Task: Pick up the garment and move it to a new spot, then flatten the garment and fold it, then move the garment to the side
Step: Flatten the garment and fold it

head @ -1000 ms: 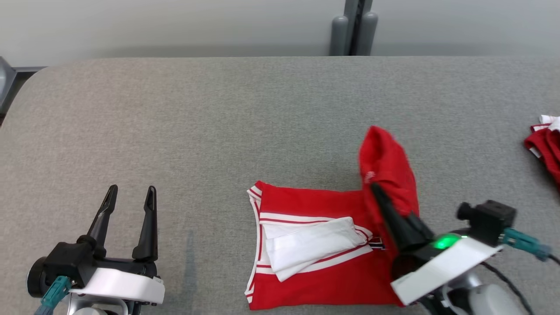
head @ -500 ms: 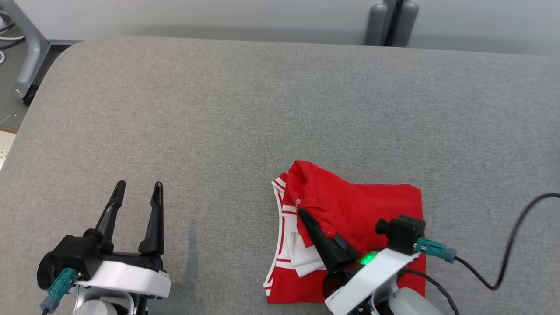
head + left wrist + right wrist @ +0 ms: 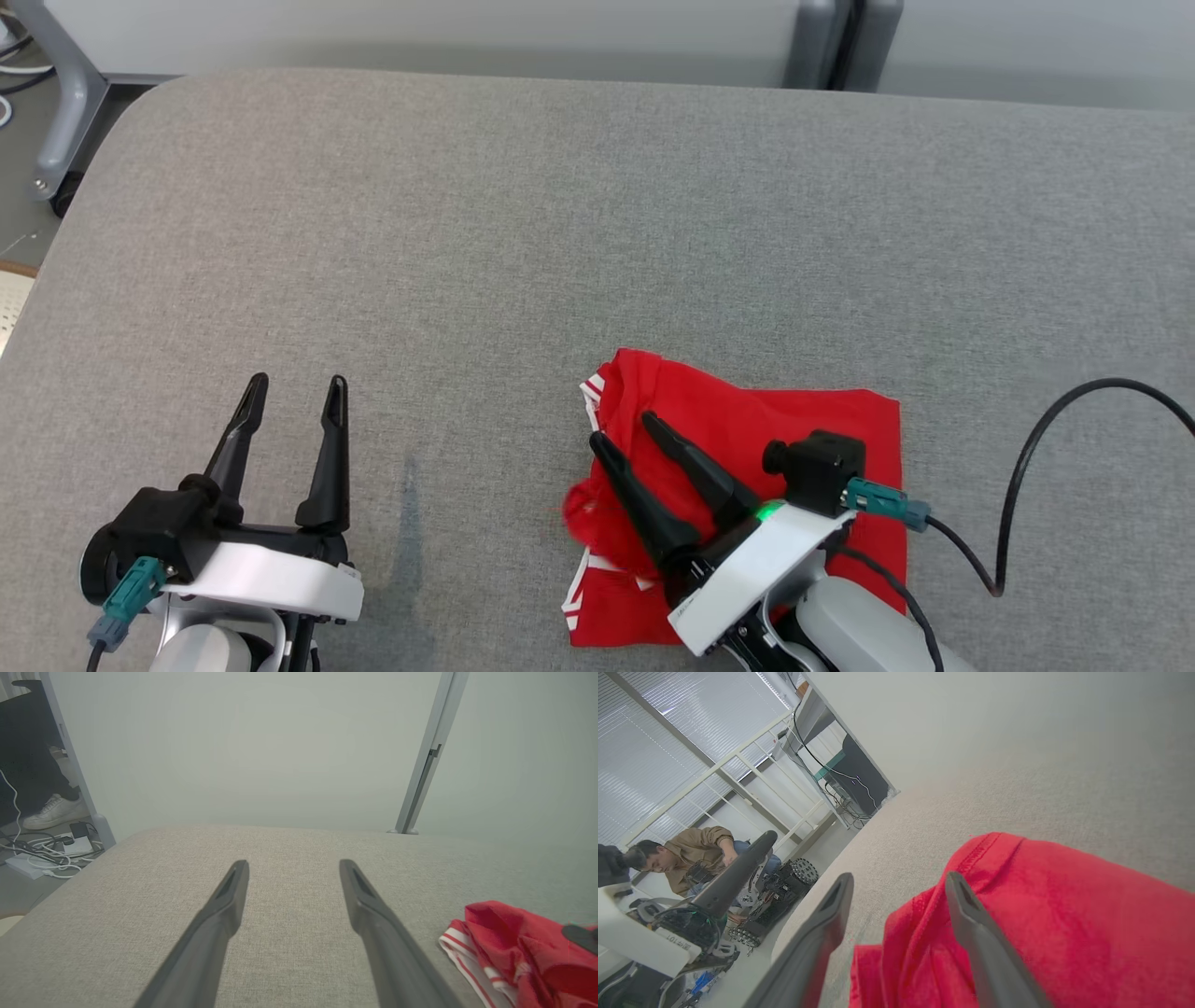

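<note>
Head view: the folded red garment (image 3: 812,429) lies on the grey table (image 3: 467,233), the right gripper (image 3: 623,429) over it, fingers apart. The left gripper (image 3: 297,383) is also spread, well aside. Left wrist view: a rumpled striped edge (limp, light cloth). Right wrist view: the bunched hem probably suits pinching.

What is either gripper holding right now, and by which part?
Nothing is held. The left gripper is open; the right gripper is open above the red garment.

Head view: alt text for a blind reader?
A roughly folded red garment lies on a grey padded table, the right pincer open over its left part. The left pincer is open at lower left, clear of the garment.
</note>
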`<state>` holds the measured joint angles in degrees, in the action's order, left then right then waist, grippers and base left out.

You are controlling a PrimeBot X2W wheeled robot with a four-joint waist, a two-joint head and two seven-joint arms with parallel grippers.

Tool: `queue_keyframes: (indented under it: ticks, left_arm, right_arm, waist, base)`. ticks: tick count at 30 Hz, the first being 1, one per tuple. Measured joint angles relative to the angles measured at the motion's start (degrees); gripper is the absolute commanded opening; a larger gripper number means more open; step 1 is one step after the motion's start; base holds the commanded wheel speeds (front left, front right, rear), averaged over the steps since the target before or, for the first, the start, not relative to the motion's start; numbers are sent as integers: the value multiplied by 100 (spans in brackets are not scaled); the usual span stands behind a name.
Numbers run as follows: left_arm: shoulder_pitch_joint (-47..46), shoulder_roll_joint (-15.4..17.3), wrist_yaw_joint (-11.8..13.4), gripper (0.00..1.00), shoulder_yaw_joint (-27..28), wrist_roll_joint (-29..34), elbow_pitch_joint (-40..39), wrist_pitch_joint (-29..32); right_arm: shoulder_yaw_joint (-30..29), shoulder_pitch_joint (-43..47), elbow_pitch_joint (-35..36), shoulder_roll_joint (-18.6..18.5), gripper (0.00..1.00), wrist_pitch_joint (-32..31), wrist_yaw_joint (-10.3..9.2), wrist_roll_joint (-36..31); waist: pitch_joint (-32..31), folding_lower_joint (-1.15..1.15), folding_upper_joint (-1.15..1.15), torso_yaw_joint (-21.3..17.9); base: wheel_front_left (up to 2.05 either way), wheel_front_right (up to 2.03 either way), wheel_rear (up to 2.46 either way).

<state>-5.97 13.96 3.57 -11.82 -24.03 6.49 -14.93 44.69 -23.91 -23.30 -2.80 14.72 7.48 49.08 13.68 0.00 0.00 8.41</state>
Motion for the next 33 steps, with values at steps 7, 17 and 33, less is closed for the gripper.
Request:
queue_keyframes:
  ticks: [7, 17, 33]
  left_arm:
    - [21, -27, -56, 100, 115, 82, 44, -7]
    - [196, -33, -98, 100, 231, 126, 73, -7]
    - [344, 62, -43, 100, 219, 134, -62, 27]
  right_arm:
    - [-751, 148, 678, -96, 100, 20, 1, -1145]
    - [-2987, 1233, 1718, -383, 100, 25, 1, -2949]
    - [-4821, 2797, 2971, -259, 100, -575, 1, -3854]
  waist:
    - [-143, 0, 0, -140]
    - [-325, 0, 0, -341]
    - [-575, 0, 0, -479]
  base:
    - [0, 0, 0]
    - [0, 0, 0]
    - [0, 0, 0]
